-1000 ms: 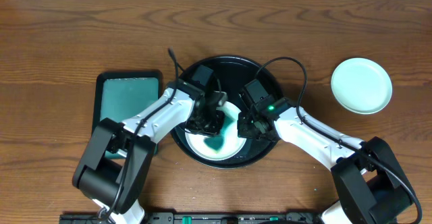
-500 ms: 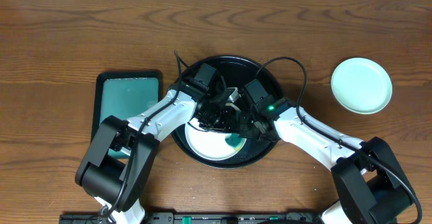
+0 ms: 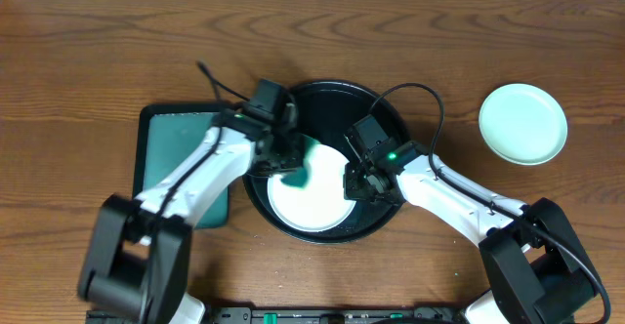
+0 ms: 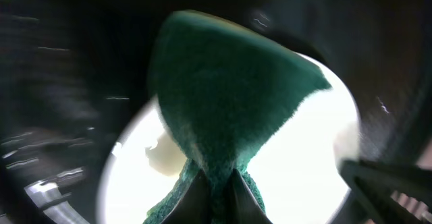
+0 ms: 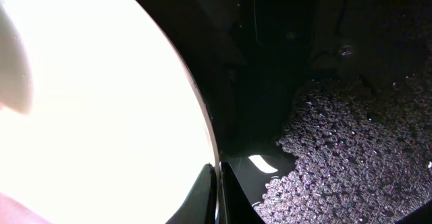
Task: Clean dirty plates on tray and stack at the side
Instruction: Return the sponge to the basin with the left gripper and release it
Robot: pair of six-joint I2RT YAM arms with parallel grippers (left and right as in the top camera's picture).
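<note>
Risk: the white plate slips its pinch.
The right end effector pinches its rim in the black tray, mid-desk towards the near edge; the left end effector, clamping a sponge, could push it free.

I saw the black tray at the middle of the overhead frame, round with a raised rim. A white plate lay flat inside it, toward its lower left, and what showed of the plate's face was plain white. In the right wrist view, the tray's floor beside the plate was beaded with droplets. A pale mint-green plate sat face up at the upper right, well apart from the tray.
</note>
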